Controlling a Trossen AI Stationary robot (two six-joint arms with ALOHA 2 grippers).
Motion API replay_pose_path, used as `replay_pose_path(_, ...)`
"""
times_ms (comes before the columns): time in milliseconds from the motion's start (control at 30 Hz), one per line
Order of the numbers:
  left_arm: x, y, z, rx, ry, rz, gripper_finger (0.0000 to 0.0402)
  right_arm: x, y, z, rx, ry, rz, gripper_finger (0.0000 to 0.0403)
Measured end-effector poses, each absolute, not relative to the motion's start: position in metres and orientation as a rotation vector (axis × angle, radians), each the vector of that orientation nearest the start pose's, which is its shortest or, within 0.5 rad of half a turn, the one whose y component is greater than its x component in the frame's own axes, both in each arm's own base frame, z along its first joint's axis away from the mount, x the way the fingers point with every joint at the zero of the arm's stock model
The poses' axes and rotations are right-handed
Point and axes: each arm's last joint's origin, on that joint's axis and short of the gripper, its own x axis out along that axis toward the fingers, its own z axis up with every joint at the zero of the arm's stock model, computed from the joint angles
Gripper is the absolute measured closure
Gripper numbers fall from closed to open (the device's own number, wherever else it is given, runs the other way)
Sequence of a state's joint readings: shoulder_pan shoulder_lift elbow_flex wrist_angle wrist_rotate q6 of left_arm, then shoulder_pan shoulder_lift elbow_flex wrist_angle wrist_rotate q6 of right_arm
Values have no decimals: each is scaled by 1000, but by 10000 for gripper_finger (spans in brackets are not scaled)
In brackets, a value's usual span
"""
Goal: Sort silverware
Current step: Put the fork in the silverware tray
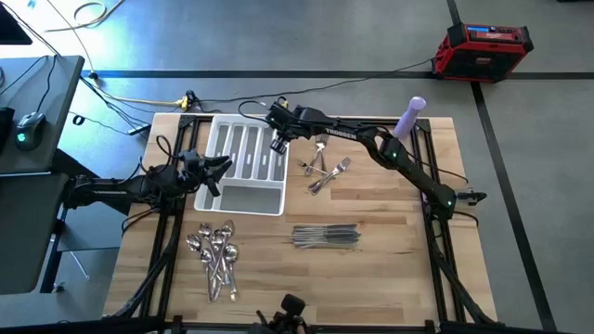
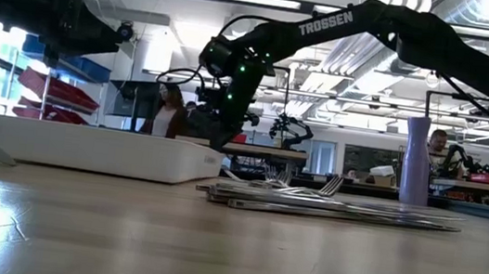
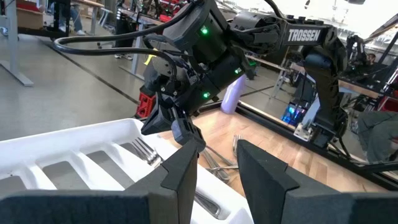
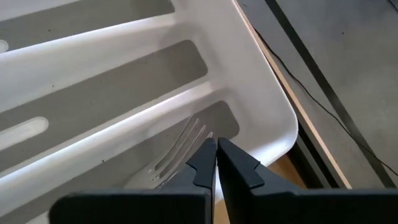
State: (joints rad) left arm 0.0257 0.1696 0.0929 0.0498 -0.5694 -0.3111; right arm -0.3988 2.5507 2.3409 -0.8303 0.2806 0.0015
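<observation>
- The white plastic tray with long compartments [image 1: 243,197] lies on the left half of the wooden table [image 1: 390,269]. It is the largest thing here and it looks light, so I judge that a push can slide it.
- The left gripper [image 1: 221,167] hovers at the tray's left edge. Its fingers [image 3: 180,180] stand partly apart and hold nothing.
- The right gripper [image 1: 278,141] is over the tray's far right corner, with its fingers [image 4: 205,163] pressed together and empty. A shiny metal fork [image 4: 183,148] lies in the compartment just below them.
- The rest of the silverware lies on the table in three groups: thin knives [image 1: 325,237] in a tight bundle, spoons [image 1: 215,255] near the front left, loose forks [image 1: 325,172] beside the tray.
- These pieces are stiff, light and probably slippery. I judge the flat handle is the best place to take one, across its narrow width. The knives touch each other, so one can drag its neighbours.
</observation>
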Motion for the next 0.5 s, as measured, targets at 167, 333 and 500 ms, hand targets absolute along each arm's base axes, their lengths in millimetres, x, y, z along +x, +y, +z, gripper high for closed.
replay_pose_path(167, 100, 18, 187, -296, -67, 594, 304, 491, -220, 175, 74, 1076, -609, 403)
replay_pose_path(333, 100, 18, 187, -296, -67, 594, 304, 489, -225, 174, 91, 1078, -501, 403)
replay_pose_path(500, 100, 18, 187, -296, -67, 594, 304, 479, -247, 174, 192, 1051, -464, 403)
